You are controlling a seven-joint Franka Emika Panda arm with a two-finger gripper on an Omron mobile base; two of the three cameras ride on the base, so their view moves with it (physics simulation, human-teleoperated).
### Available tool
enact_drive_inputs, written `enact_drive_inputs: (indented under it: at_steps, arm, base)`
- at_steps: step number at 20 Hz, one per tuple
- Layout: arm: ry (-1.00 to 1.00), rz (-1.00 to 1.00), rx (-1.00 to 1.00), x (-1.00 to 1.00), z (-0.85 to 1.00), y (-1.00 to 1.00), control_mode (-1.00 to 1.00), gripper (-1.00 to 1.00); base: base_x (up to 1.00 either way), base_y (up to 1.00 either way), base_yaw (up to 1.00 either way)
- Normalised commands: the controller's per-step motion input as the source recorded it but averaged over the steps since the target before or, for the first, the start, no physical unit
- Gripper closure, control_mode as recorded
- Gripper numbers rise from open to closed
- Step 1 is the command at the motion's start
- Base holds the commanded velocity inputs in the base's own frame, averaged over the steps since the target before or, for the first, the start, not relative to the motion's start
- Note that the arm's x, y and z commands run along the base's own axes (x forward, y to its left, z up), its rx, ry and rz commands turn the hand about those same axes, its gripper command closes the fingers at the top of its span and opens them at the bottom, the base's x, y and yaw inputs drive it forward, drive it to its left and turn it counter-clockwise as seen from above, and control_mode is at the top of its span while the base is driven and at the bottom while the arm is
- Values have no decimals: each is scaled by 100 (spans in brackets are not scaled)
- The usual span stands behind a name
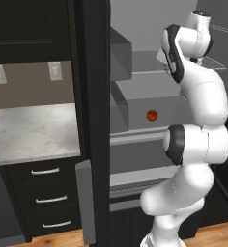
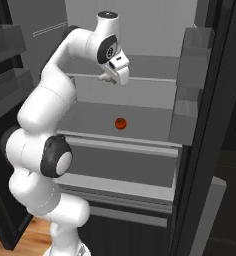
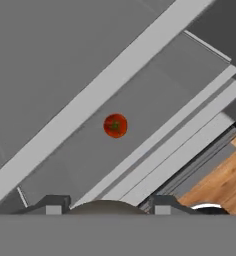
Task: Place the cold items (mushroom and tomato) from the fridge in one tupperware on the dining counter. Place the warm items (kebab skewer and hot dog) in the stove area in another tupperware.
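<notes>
- End effector (image 2: 111,79): raised inside the open fridge (image 2: 140,20), above the shelf (image 2: 145,120), pointing down and forward.
- Fingertips (image 3: 54,204) show at the bottom of the hand view, standing well apart with the mushroom between them; jaws closed on its sides, holding it.
- Tomato (image 2: 120,123): red, round, green stem spot on top, resting alone on the grey shelf, roughly mid-width. Seen also in the left base view (image 1: 152,115) and in the hand view (image 3: 115,125).
- Tomato lies below the end effector and well apart from it; in the hand view it sits above the gap between the two fingertips, near picture centre.
- Door bins (image 2: 190,80): grey, at the right of the right base view, beside the shelf.
- Drawer front (image 2: 125,167): grey, under the shelf.
- Worktop (image 1: 34,130): pale marble, left of the fridge in the left base view, over dark drawers (image 1: 50,198) with light handles.
- Floor (image 3: 220,180): wood, visible at lower right of the hand view.
</notes>
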Motion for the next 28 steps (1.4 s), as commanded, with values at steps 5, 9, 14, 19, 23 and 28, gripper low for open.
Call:
enact_drive_inputs:
  at_steps: [5, 9, 14, 19, 23, 28]
  arm:
    - [-31, 0, 0, -100, -94, 0, -100, 100]
    - [-4, 1, -2, -100, -24, -2, -100, 100]
    - [1, 12, -19, -100, -23, 17, -100, 100]
    - [4, 12, -28, -87, -63, 42, -100, 100]
    - [-3, 3, -2, -55, -34, 3, -100, 100]
    - [-1, 1, 0, -34, -17, 0, -100, 100]
  base:
    - [0, 0, 0]
    - [0, 0, 0]
    - [0, 0, 0]
    - [0, 0, 0]
    - [0, 0, 0]
    - [0, 0, 0]
